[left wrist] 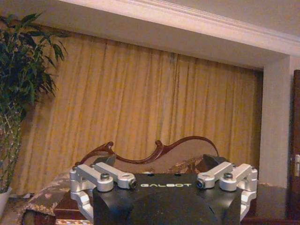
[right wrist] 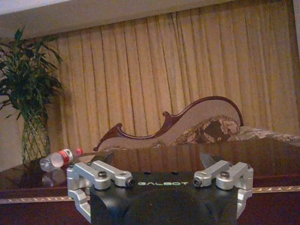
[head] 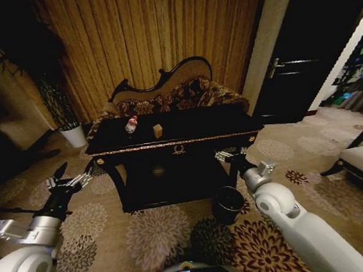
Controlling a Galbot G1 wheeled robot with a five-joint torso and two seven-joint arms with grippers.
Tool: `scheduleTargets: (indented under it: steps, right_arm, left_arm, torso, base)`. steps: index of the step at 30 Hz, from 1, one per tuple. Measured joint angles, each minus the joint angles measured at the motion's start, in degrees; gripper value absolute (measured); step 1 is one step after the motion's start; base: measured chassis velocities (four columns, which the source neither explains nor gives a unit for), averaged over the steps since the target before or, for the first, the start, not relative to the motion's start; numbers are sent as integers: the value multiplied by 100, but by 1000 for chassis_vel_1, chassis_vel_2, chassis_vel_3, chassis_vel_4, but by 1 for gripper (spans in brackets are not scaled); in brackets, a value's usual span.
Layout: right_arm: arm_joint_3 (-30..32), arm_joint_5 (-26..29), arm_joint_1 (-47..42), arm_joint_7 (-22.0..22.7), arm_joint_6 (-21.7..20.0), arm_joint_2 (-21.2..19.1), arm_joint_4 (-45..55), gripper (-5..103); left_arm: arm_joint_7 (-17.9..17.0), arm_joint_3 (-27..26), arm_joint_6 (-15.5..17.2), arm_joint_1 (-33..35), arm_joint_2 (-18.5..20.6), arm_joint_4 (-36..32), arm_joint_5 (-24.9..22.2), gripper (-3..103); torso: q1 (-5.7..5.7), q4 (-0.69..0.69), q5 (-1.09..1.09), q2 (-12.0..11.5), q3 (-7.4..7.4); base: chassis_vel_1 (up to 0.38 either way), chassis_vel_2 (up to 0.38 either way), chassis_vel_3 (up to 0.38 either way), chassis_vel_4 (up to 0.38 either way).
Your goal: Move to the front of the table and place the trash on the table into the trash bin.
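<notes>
Carpet (head: 146,236) with a large flower pattern lies between us and the black table (head: 187,130), which stands ahead with its gold trim and a gold ornament on the front. On the table top we see a clear plastic bottle (head: 131,124) with red cap and label, lying on its side toward the left end, and a small brown cardboard box (head: 158,130) just beside it to the right, not touching. The dark trash bin (head: 228,204) stands on the carpet near the right front leg of the table, and its opening faces up.

Our left gripper (head: 66,176) hangs in the air left of the table, above the level of its top, with the jaws spread wide and nothing between them. Our right gripper (head: 230,155) is held near the right front corner of the table, above the bin; its jaws are also apart and hold nothing.

Behind the table stands a floral sofa (head: 177,92) with a curved dark frame, and behind it a yellow curtain (head: 152,29). A plant in a white pot (head: 73,135) stands left of the sofa.
</notes>
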Motion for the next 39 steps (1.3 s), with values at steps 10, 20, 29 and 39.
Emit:
scheduleTargets:
  steps: [10,20,29,39]
  right_arm:
    - [-32,-5,11,-48,4,15,-6,100]
    - [18,-12,14,-50,7,1,-79,100]
    - [37,-14,14,-52,14,-6,-162,100]
    - [8,-12,27,-57,18,-12,-181,100]
  left_arm:
    - [-216,-49,301,4,-2,-62,25,100]
    - [-717,-285,785,-120,179,-91,-11,100]
    - [-672,-529,847,-87,216,-3,-186,100]
    - [-619,-534,836,-85,218,-4,-195,100]
  torso:
    - [0,0,0,0,0]
    - [0,0,0,0,0]
    - [0,0,0,0,1]
    - [0,0,0,-1,0]
  base:
    - [0,0,0,0]
    - [-27,20,27,-22]
    - [-95,85,80,-86]
    - [-103,93,85,-99]
